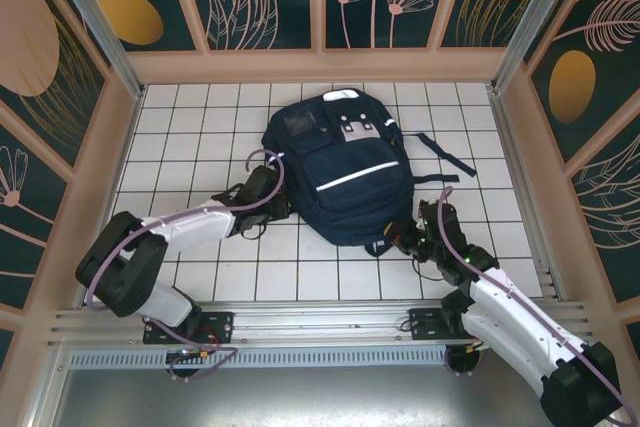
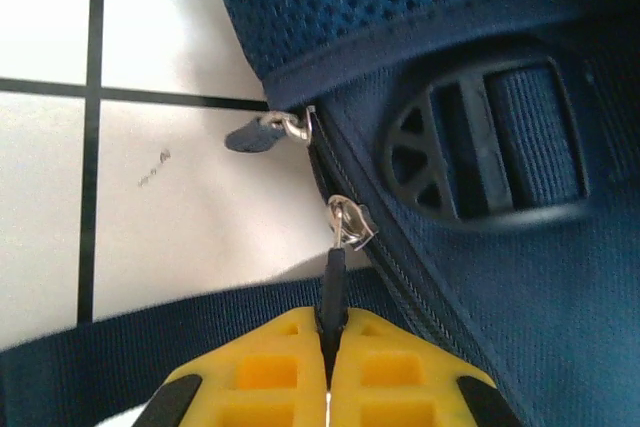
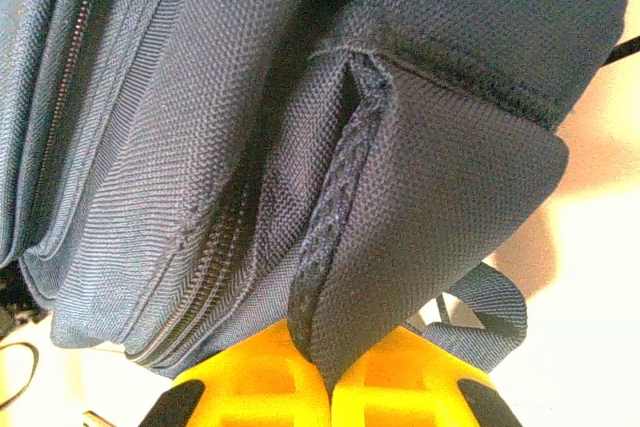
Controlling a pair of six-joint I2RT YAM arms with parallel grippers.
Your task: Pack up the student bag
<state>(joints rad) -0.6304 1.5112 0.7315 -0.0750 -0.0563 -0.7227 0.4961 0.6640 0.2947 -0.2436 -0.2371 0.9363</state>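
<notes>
The student bag (image 1: 345, 169), a big navy backpack with white stripes, lies flat in the middle of the tiled table. At its left side my left gripper (image 1: 274, 205) is shut on a dark zipper pull (image 2: 334, 285); the yellow fingers (image 2: 250, 367) pinch the pull's rubber tab just below its metal slider. A second zipper pull (image 2: 258, 134) hangs free a little higher on the same zip. At the bag's lower right corner my right gripper (image 1: 408, 238) is shut on a fold of the bag's fabric (image 3: 420, 247), next to a bound seam edge (image 3: 335, 217).
A loose dark strap (image 1: 452, 165) trails from the bag toward the right wall. A webbing strap (image 2: 130, 357) lies across the tiles under the left fingers. Raised walls (image 1: 115, 147) enclose the white tiled floor on three sides.
</notes>
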